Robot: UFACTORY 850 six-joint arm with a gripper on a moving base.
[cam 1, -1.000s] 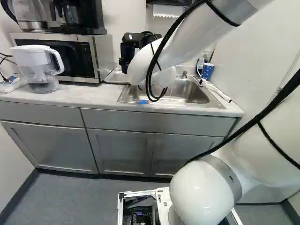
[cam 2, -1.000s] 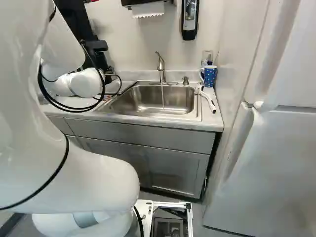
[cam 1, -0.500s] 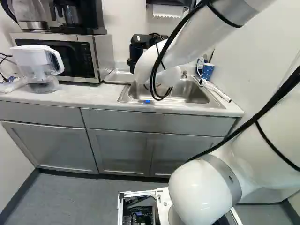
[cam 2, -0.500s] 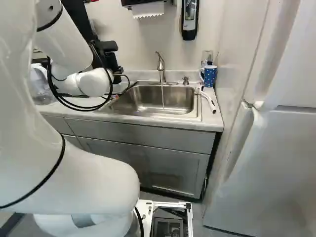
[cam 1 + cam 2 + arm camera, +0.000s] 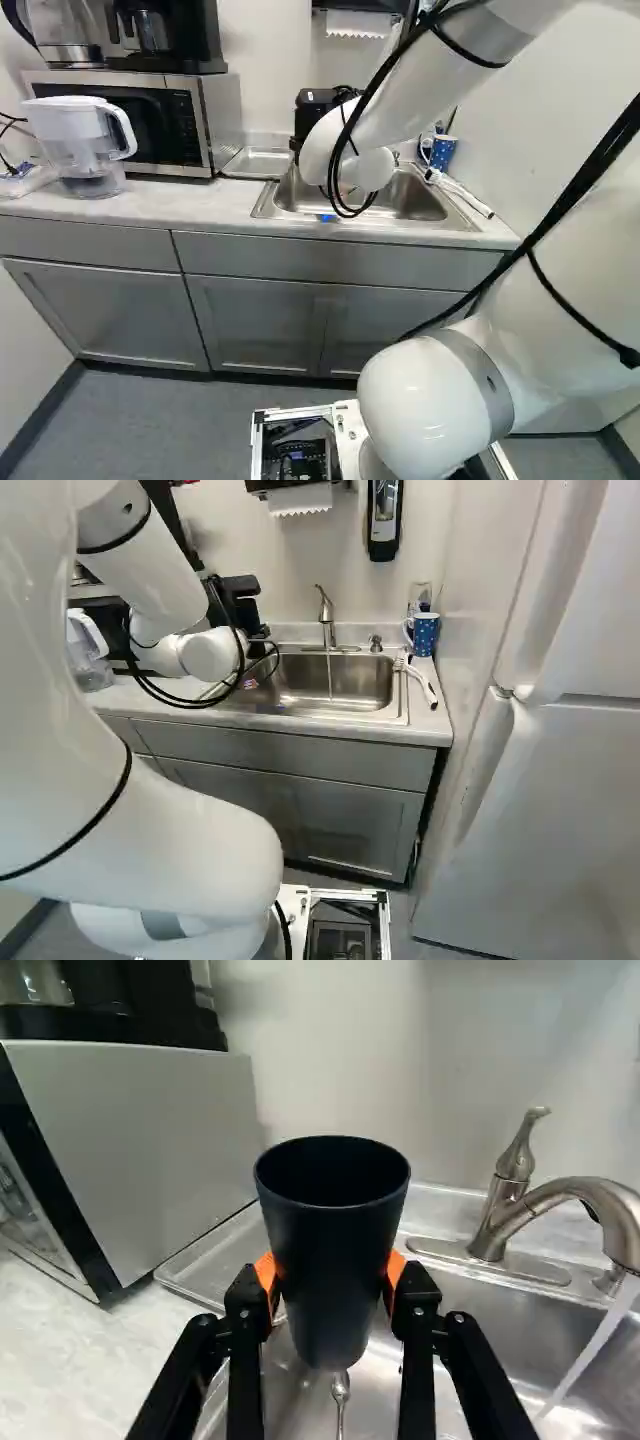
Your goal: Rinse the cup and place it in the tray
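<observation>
One dark cup is held upright above the sink, its opposite sides pinched by the hand; likely light, stiff and slippery when wet, it is best taken, as here, around mid-wall with even, moderate pressure.

Behind the arm, on its left, we look ahead and down over the counter and floor. From its right, we face the sink and fridge. Both base views share the sink and mug. From the wrist, much nearer, we face the wall, sharing the tray with the left base view and the tap with the right.
</observation>
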